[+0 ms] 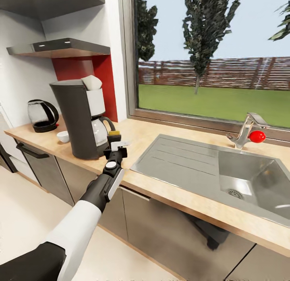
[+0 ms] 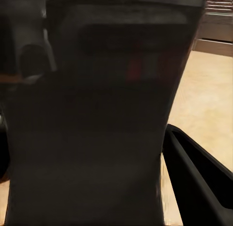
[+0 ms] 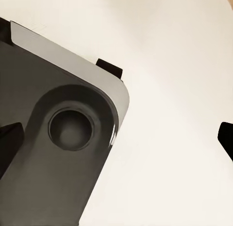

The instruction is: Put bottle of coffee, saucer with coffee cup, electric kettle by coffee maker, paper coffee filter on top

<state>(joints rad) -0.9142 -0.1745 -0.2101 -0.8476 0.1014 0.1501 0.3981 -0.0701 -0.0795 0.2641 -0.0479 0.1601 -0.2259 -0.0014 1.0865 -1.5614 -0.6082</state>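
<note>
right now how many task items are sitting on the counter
5: coffee maker, paper coffee filter on top of it, electric kettle to its left, white cup between them, bottle of coffee at its right. Saucer may be hidden.

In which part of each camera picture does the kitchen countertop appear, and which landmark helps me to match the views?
Head view: the kitchen countertop runs from mid-left to lower right, around the steel sink.
Left wrist view: its light wood is on the right side, beside a close dark object.
Right wrist view: pale floor and a dark robot part.
Shared landmark: the window frame, behind the counter in the head and left wrist views.
</note>
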